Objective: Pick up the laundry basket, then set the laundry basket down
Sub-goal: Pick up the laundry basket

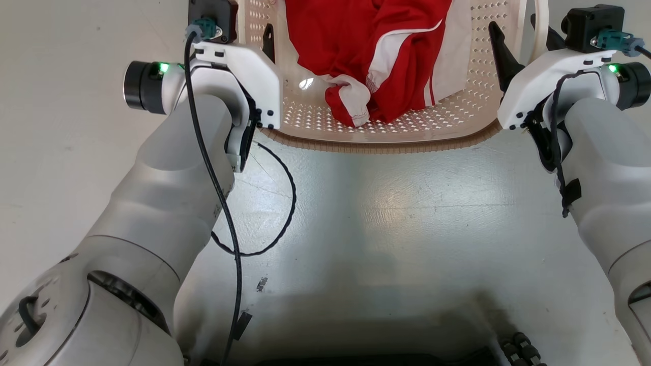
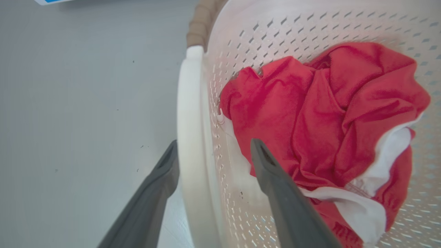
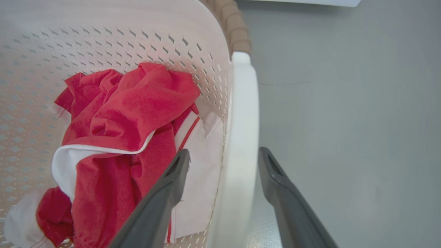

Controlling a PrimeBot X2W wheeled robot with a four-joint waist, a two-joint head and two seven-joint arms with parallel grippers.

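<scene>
With left gripper [image 2: 214, 143] and right gripper [image 3: 224, 153] open astride the laundry basket [image 1: 376, 147] handles [image 2: 187, 113], close both evenly, then lift level.

The head camera looks steeply down from above onto the floor [image 1: 386, 213], catching the near end of the basket [image 1: 386, 137] along its top edge. The left wrist camera sits very close, sighting along the left gripper [image 2: 214, 143] over the basket's left handle [image 2: 187, 113] and into its inside — the right wrist camera mirrors it along the right gripper [image 3: 224, 151] over the right handle [image 3: 244, 113]. All three views share the red cloth [image 1: 356, 40] and the holed wall [image 1: 457, 101].
</scene>
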